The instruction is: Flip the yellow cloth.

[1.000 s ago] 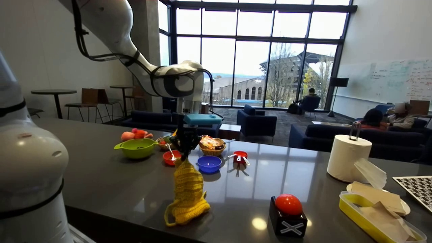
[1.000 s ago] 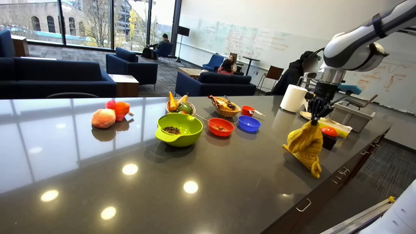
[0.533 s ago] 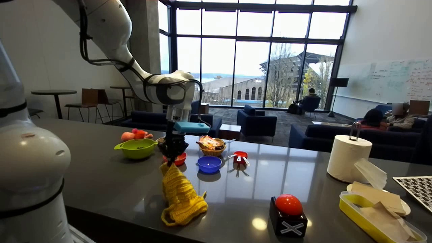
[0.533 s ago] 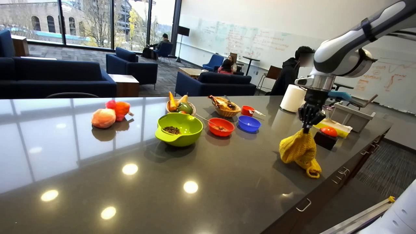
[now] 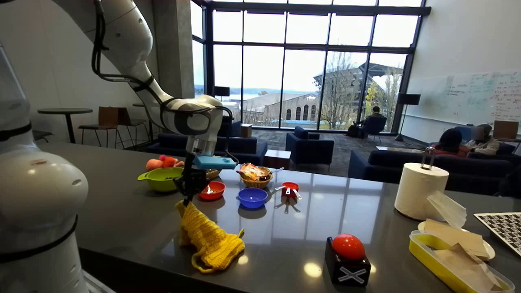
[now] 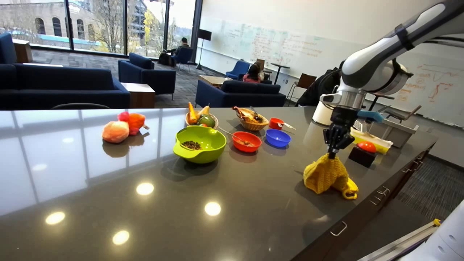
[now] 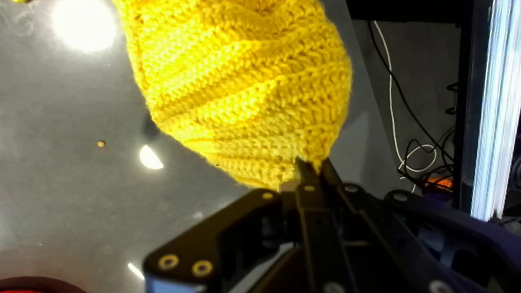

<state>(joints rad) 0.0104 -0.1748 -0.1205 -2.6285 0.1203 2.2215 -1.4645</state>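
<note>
You're pinching the yellow cloth (image 5: 211, 236) by its top end in the tool (image 7: 314, 167). Its looped end is lying on the bench (image 6: 253, 188).

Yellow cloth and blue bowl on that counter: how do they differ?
The yellow cloth is ribbed and knitted; the blue bowl looks smooth.
The cloth is floppy and folded; the bowl holds a round shape.
The cloth has one end pinched up in the claw; the bowl sits upright, ungripped.
Both touch the grey counter, the cloth only with its lower part.
</note>
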